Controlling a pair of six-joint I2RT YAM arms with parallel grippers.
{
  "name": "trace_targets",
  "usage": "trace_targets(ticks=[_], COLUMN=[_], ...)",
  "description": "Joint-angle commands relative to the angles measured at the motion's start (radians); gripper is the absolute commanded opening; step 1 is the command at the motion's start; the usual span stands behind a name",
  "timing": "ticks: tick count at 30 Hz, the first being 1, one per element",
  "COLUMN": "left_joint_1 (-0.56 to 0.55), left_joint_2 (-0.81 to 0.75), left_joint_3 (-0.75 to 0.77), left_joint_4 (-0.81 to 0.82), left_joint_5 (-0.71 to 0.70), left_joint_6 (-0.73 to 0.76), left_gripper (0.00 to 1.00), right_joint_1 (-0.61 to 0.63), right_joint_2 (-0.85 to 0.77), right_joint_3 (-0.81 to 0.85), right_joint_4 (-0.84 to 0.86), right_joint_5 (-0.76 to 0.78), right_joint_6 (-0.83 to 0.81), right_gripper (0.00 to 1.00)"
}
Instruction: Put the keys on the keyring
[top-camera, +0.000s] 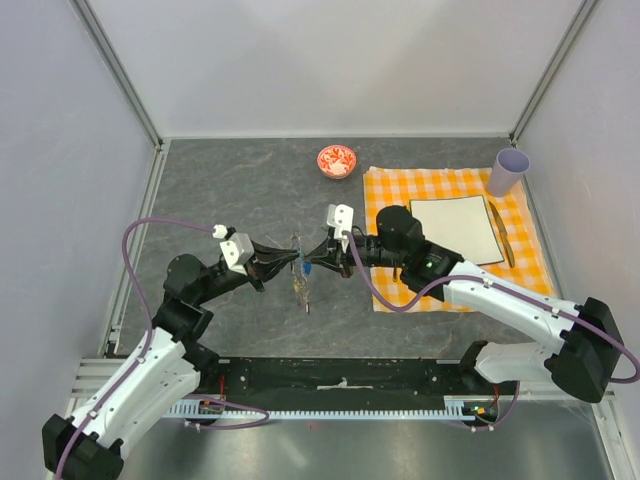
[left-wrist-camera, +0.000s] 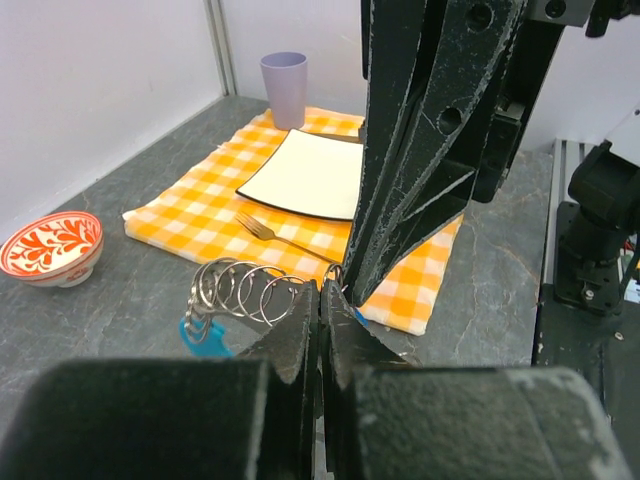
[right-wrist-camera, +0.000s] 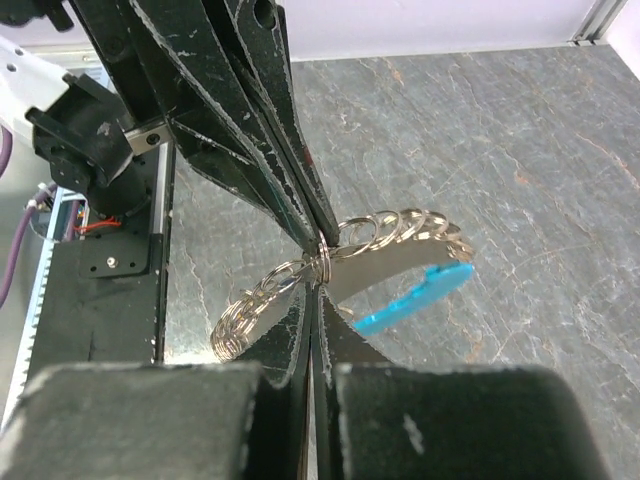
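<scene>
- Keyring sits pinched between the two sets of fingertips, above the middle of the grey table. Its wire carries a row of small silvery loops and a curved light-blue strip.
- Left gripper reaches in from the left, with its jaws pressed together on the keyring's wire.
- Right gripper meets it almost tip to tip from the right, and its jaws are likewise closed on the wire.
- Keys show in the top view as a small silvery bunch just below where the tips meet. They are too small to count, and the wrist views do not show them clearly.
- Bowl, red and white, stands well behind the grippers.
- Cloth, checked orange, lies to the right. It holds a white plate, a fork beside the plate, and a purple cup at the far corner.
</scene>
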Motion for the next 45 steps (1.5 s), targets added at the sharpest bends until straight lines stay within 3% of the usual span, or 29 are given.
trace_targets(ticks=[1,10,19,26,30,33,37,45], left_joint_1=[-0.003,-0.033,-0.081,-0.092,-0.092,-0.092,-0.092,-0.090], left_joint_2=[-0.003,-0.012,0.020,0.129,0.137,0.122,0.105,0.118], left_joint_3=[-0.004,-0.076,-0.170,-0.219,-0.229,-0.243,-0.262,-0.253], left_joint_4=[0.204,0.341,0.489,0.665,0.678,0.678,0.678,0.713], left_joint_5=[-0.039,-0.152,-0.302,-0.327,-0.316,-0.304,-0.278,-0.215], left_joint_6=[-0.087,-0.190,-0.282,-0.323,-0.284,-0.259,-0.245,-0.253], left_gripper=[0.02,0.02,0.02,0.02,0.02,0.02,0.02,0.02], right_joint_1=[0.013,0.022,0.050,0.053,0.031,-0.063,-0.231,-0.277], right_joint_2=[-0.014,-0.011,-0.006,0.013,-0.029,-0.069,-0.084,0.032], right_joint_3=[-0.019,-0.049,-0.141,-0.160,-0.137,-0.109,-0.063,-0.020], right_joint_4=[0.140,0.235,0.404,0.453,0.331,0.211,0.111,0.205], right_joint_5=[-0.055,0.059,0.195,0.132,0.169,0.113,-0.144,-0.446], right_joint_6=[0.099,0.154,0.311,0.358,0.302,0.266,0.220,0.219], right_gripper=[0.00,0.00,0.00,0.00,0.21,0.27,0.32,0.32])
